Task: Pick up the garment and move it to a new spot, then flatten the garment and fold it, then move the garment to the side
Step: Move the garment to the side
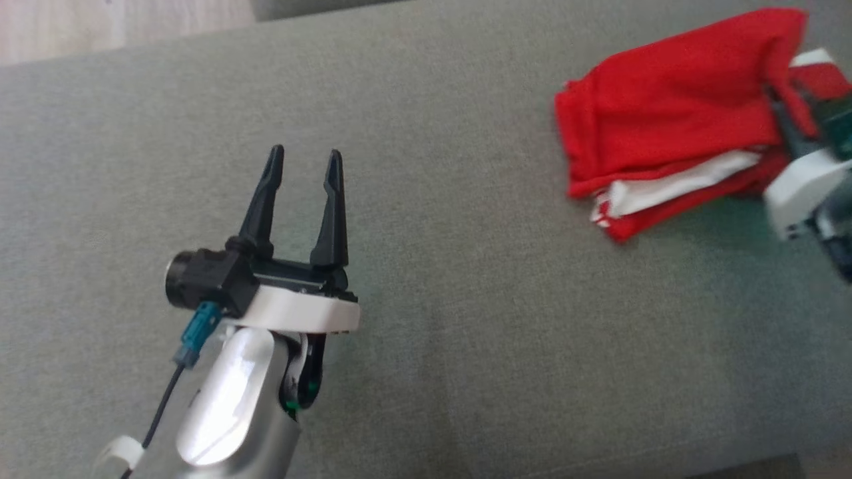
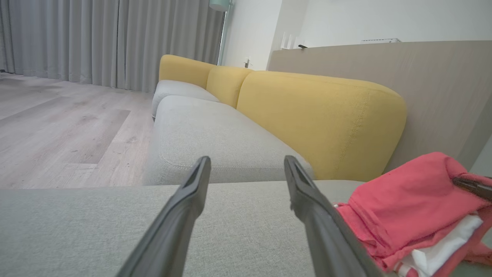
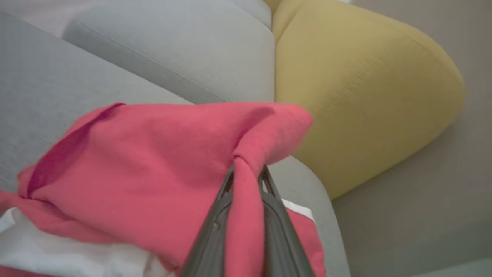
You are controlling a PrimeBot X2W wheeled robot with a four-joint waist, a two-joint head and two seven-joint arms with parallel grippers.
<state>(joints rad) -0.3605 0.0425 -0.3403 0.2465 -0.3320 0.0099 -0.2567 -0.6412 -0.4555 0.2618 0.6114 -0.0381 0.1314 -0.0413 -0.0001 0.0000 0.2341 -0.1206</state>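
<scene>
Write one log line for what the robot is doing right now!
right claw: shut on red garment | left claw: open, empty | red garment: folded, on grey cushion

The left claw (image 1: 305,154) has long black fingers (image 1: 331,219) on a white plate (image 1: 299,314) — silver forearm (image 1: 233,399), teal plug (image 1: 200,326), black cable (image 1: 160,407).

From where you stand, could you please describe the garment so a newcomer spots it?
Find the grey fabric seat cushion; toward its right end lies the folded red cloth garment, pinched by the right pincer. Its bright red, with a white layer between folds, sets it apart from the grey seat and yellow fabric backrest.
</scene>
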